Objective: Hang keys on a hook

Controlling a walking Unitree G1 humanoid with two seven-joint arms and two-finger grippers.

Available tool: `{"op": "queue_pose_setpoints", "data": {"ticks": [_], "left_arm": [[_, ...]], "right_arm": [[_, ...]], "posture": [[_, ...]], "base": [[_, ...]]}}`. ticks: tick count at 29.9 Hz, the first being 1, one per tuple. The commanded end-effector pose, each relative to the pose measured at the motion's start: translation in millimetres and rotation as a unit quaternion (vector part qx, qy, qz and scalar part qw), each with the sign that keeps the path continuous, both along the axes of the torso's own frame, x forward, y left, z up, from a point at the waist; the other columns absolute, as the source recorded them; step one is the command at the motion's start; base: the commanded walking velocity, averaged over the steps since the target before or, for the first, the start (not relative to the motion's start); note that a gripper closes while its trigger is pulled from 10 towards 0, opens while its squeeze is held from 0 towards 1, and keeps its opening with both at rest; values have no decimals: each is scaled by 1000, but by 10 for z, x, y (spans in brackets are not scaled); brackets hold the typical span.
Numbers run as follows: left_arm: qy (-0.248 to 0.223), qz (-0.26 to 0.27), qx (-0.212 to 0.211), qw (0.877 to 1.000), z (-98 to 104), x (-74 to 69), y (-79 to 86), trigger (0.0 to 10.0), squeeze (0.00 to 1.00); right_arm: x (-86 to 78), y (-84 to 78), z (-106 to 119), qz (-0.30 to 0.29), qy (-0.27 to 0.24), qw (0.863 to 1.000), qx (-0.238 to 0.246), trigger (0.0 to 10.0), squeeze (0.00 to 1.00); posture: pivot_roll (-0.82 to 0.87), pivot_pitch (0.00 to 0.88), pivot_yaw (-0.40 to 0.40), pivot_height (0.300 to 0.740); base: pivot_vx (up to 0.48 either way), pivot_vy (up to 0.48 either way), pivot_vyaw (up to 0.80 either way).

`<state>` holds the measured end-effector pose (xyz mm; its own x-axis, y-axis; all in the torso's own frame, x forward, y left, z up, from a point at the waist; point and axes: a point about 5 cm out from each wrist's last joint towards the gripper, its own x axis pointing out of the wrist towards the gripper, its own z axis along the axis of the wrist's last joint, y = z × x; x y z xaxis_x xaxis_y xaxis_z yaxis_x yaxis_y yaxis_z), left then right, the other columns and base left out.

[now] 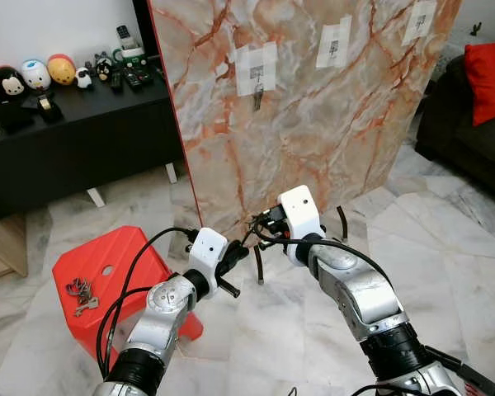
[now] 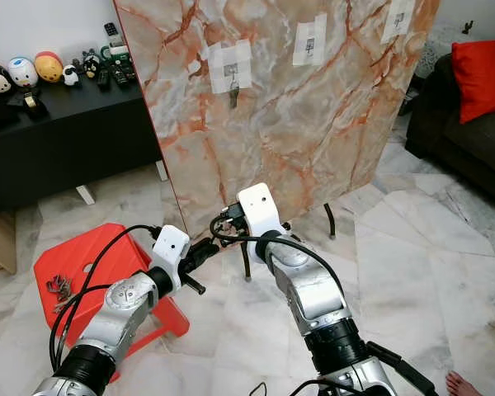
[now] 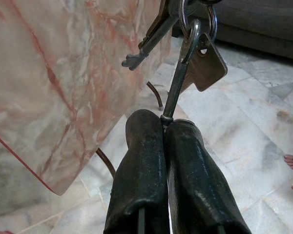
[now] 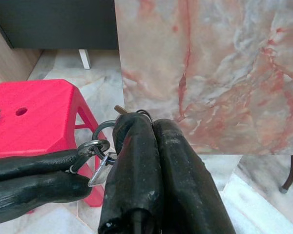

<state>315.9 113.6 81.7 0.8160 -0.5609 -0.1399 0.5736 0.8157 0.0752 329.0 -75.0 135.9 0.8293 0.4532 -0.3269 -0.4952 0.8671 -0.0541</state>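
Closest to you, both arms meet low in front of the marble panel, and the left end effector (image 3: 163,127) has its two black fingers pressed together on a thin metal clip of the key bunch (image 3: 185,44). From that clip the ring and keys hang out ahead of the fingertips, one flat key and one longer key showing in the left wrist view. Your right end effector (image 4: 151,124) sits right against the left one, its fingers closed together too, with the ring tucked at their tips; whether they truly pinch the ring or only touch it is hard to tell.

Just beyond, to your left, a red stool (image 1: 115,264) stands on the marble floor (image 1: 445,247) with a second bunch of keys (image 1: 80,293) lying on its seat.

Farther on, the marble panel (image 1: 330,124) stands upright, carrying three taped white patches with hooks; the leftmost hook (image 1: 256,78) already has a key (image 1: 257,97) hanging from it. Behind, a black table (image 1: 74,140) holds small figurines and remotes, and a dark sofa with a red cushion (image 1: 489,78) sits at your right.
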Motion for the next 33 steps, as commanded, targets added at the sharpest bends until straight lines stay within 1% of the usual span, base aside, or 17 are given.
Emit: {"op": "queue_pose_setpoints", "data": {"ticks": [1, 5, 7, 11, 17, 18, 19, 20, 23, 26, 28, 29, 31, 33], "left_arm": [[-5, 42, -12, 999, 24, 8, 208, 0, 0], [-5, 42, -13, 999, 26, 7, 212, 0, 0], [-5, 42, -14, 999, 26, 5, 212, 0, 0], [-6, 42, -15, 999, 27, 5, 212, 0, 0], [-6, 41, -14, 999, 26, 5, 215, 0, 0], [-6, 41, -14, 999, 24, 5, 214, 0, 0], [-5, 41, -13, 999, 23, 5, 214, 0, 0], [-4, 40, -12, 999, 16, 3, 209, 0, 0], [-3, 39, -11, 999, 11, -1, 203, 0, 0], [-3, 38, -10, 999, 11, -2, 203, 0, 0], [-2, 37, -9, 999, 9, -2, 203, 0, 0], [-2, 37, -9, 999, 8, -4, 203, 0, 0], [-2, 37, -9, 999, 8, -6, 203, 0, 0], [-1, 36, -8, 999, 5, -9, 205, 0, 0]], "right_arm": [[27, -306, -113, -55, 18, 998, -31, 10000, 0], [32, -340, -121, -56, 19, 998, -35, 10000, 0], [35, -361, -135, -54, 21, 997, -48, 10000, 0], [25, -372, -164, -52, 26, 997, -55, 10000, 0], [21, -376, -159, -51, 23, 997, -55, 10000, 0], [24, -365, -144, -48, 20, 997, -49, 10000, 133], [26, -358, -135, -47, 19, 998, -46, 10000, 702], [32, -336, -111, -44, 15, 998, -37, 10000, 1000], [35, -309, -95, -41, 14, 999, -33, 10000, 1000], [24, -245, -72, -27, 18, 999, -16, 10000, 1000], [11, -216, -77, -15, 19, 999, -21, 10000, 996], [-11, -189, -90, -1, 18, 999, -30, 10000, 0], [-35, -163, -105, 11, 17, 999, -38, 10000, 0], [-31, -170, -98, 1, 15, 999, -32, 10000, 0]], "posture": [[88, 79, -5, 740], [90, 81, -8, 740], [88, 81, -7, 740], [88, 80, -7, 740], [89, 80, -6, 740], [88, 80, -6, 740], [88, 80, -6, 740], [88, 80, -6, 740], [88, 80, -6, 740], [88, 80, -6, 740], [88, 80, -6, 740], [87, 82, -5, 740], [87, 82, -5, 740], [87, 82, -5, 740]], "base": [[0, 0, 0], [0, 0, 0], [0, 0, 0], [0, 0, 0], [0, 0, 0], [0, 0, 0], [0, 0, 0], [0, 0, 0], [0, 0, 0], [0, 0, 0], [0, 0, 0], [0, 0, 0], [0, 0, 0], [0, 0, 0]]}}
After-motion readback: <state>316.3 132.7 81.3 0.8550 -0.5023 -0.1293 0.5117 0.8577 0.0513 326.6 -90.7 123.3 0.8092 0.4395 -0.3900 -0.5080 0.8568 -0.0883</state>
